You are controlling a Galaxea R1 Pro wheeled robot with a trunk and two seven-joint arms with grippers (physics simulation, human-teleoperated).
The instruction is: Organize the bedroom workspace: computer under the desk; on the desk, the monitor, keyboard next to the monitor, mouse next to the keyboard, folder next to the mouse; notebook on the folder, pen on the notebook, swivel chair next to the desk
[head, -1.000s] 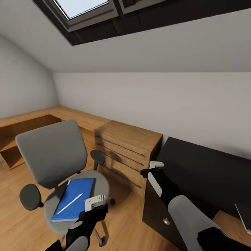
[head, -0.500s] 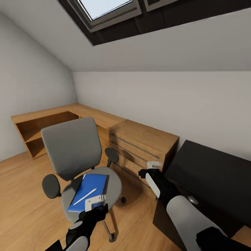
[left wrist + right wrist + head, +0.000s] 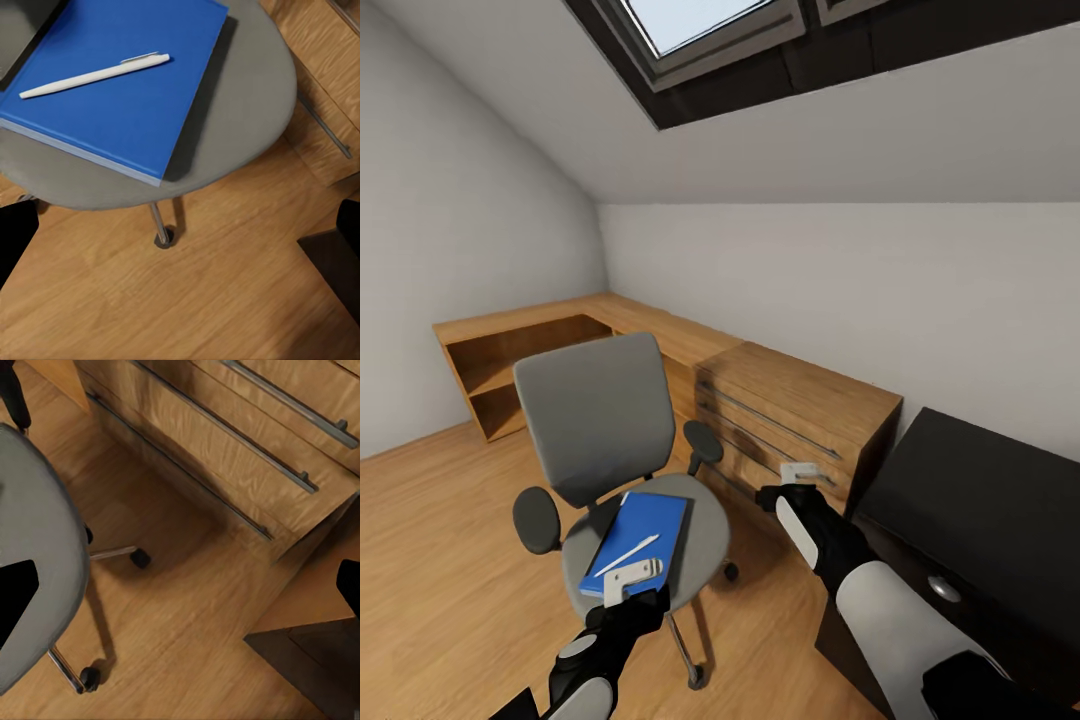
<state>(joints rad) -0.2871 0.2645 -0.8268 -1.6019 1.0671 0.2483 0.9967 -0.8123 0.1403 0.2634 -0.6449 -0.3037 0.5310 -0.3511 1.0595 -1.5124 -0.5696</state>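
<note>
Lying on swivel chair (image 3: pixel 645 535), unlabelled blue folder (image 3: pixel 640 540), pen (image 3: pixel 627 554) atop, both jaws spread, empty.

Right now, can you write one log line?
left gripper: open, over folder | pen: on folder | folder: on swivel chair

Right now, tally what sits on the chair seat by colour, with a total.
Blue: 1, the folder
White: 1, the pen lying on the folder
Total: 2 on the swivel chair
</note>
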